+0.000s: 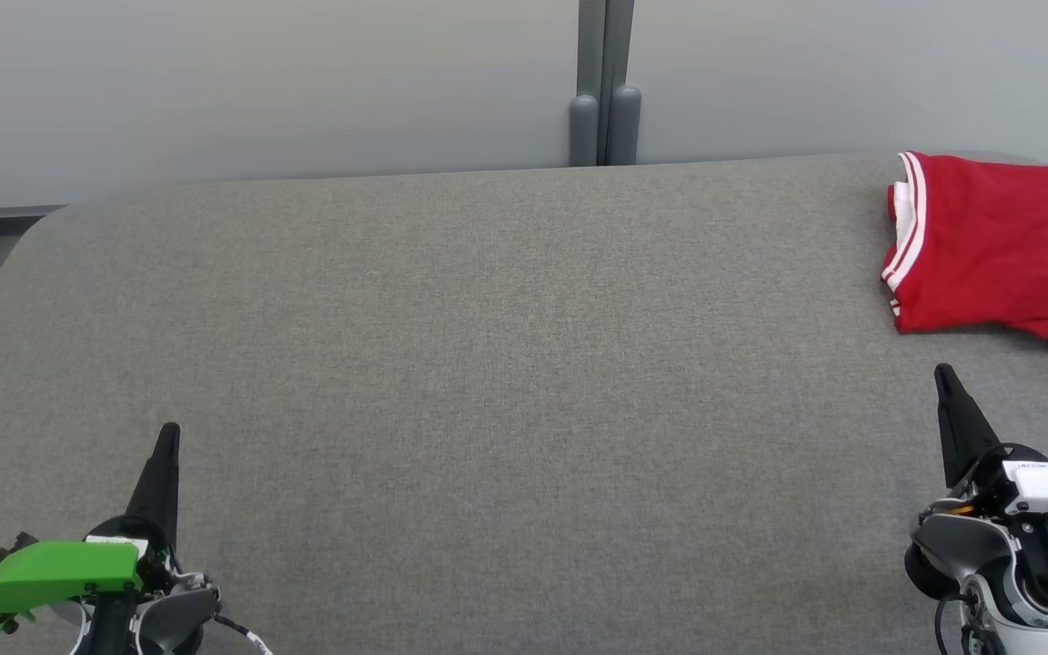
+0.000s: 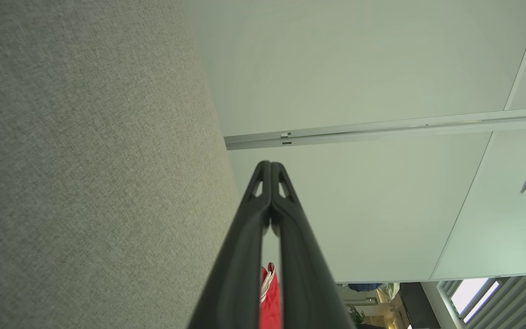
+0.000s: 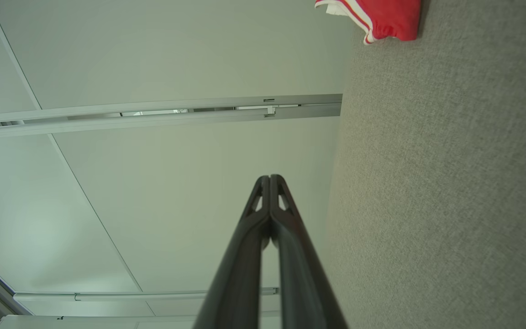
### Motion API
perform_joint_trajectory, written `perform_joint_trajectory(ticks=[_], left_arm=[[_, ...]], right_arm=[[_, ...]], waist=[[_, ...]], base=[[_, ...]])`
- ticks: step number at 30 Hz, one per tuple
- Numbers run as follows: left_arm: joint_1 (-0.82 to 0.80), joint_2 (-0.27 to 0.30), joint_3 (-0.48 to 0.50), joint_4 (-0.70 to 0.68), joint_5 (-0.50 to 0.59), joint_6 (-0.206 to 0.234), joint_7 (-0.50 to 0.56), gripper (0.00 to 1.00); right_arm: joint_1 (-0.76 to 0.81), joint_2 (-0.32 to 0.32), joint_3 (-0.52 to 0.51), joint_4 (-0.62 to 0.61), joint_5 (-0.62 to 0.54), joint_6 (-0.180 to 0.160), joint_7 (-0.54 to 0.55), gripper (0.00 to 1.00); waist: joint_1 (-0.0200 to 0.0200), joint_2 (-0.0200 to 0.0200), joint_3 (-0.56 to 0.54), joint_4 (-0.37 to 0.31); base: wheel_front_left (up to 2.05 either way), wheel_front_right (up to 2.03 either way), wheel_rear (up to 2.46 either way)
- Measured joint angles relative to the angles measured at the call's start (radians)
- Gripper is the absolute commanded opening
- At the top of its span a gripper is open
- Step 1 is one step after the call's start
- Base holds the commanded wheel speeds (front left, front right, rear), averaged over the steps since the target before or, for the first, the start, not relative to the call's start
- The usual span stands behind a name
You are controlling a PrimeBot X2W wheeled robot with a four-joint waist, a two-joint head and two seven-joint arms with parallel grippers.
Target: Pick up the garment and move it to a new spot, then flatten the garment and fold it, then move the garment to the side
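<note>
Red garment (image 1: 997, 246) lying at the far right of the table (image 1: 506, 364) in the head view, a mere sliver in the left wrist view. Left pincer (image 1: 167, 437) and right pincer (image 1: 945, 377) closed, empty, pressed tight in both wrist views.

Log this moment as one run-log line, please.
garment: red, looks folded, far right of table | left gripper: shut, empty | right gripper: shut, empty, short of garment

I see grey fabric table (image 1: 451, 364), far left corner rounded. Behind it pale wall panels (image 1: 260, 82), grey double post (image 1: 604, 109) at their joint. Slatted window (image 2: 477, 297) far off, left wrist view.
</note>
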Motion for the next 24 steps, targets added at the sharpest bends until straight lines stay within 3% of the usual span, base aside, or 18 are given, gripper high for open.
perform_joint_trajectory(ticks=[24], left_arm=[[0.000, 0.000, 0.001, 0.001, 0.000, -0.001, 0.003, 0.00]], right_arm=[[0.000, 0.000, 0.000, 0.000, 0.000, 0.000, 0.000, 0.00]], waist=[[0.0000, 0.0000, 0.000, 0.000]], base=[[0.00, 0.00, 0.00]])
